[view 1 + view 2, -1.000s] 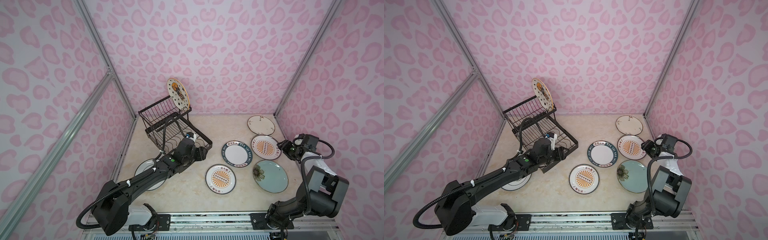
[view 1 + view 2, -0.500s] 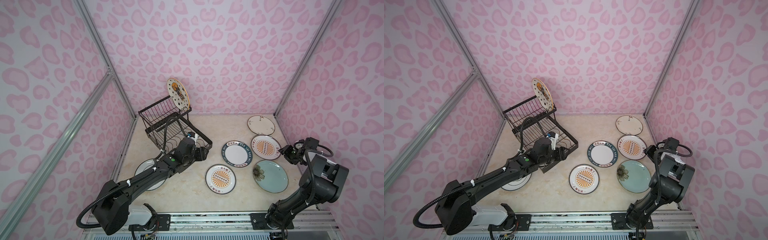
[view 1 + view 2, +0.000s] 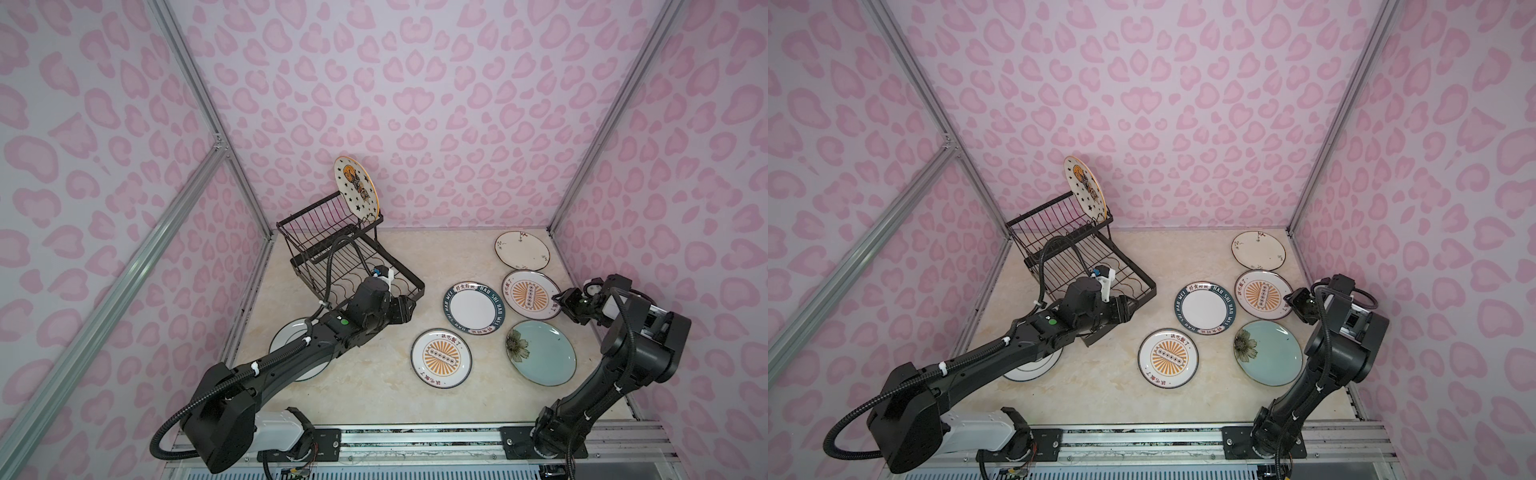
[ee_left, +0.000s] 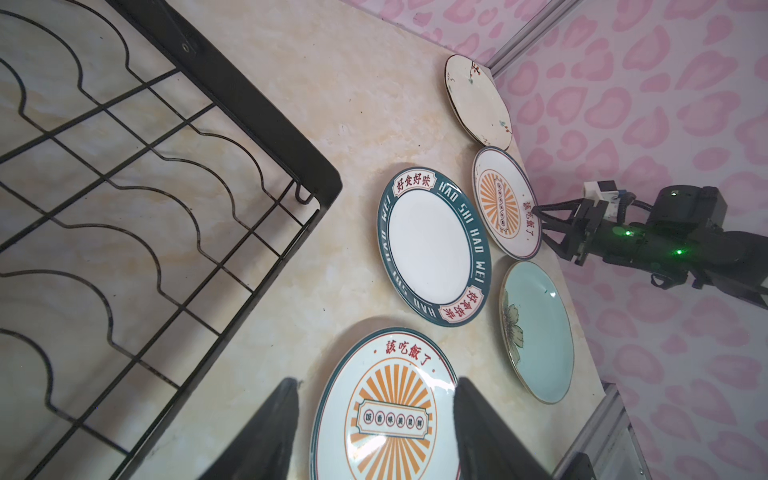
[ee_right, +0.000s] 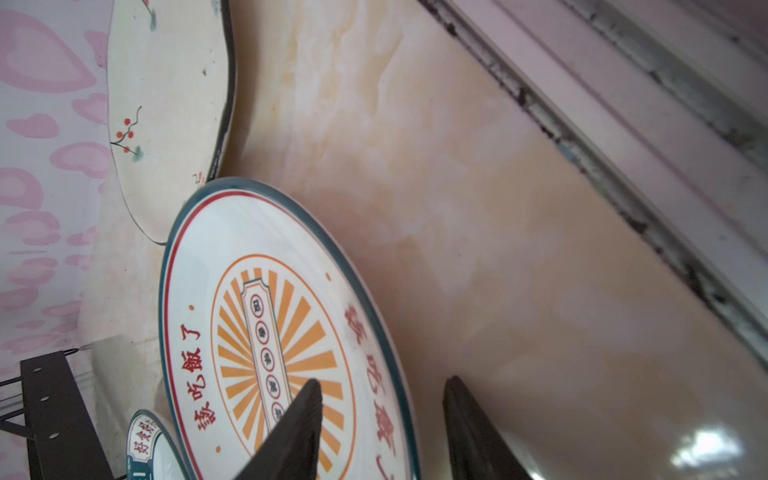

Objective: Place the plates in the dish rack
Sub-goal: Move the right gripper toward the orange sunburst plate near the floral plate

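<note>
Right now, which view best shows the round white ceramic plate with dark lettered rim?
Left wrist view: that round white dark-rimmed plate is whole, close, lettering readable. Both top views show it whole but smaller; the right wrist view, only an edge.

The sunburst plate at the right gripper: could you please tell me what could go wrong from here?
1. The right gripper straddles only the rim of the far sunburst plate, jaws open; a shallow edge grip could let the plate slip on lifting.
2. That plate lies close to the blue-green plate and the lettered-rim plate; dragging it might knock them.
3. The left gripper hangs by the dish rack's lower tray, possibly blocking loading.
</note>
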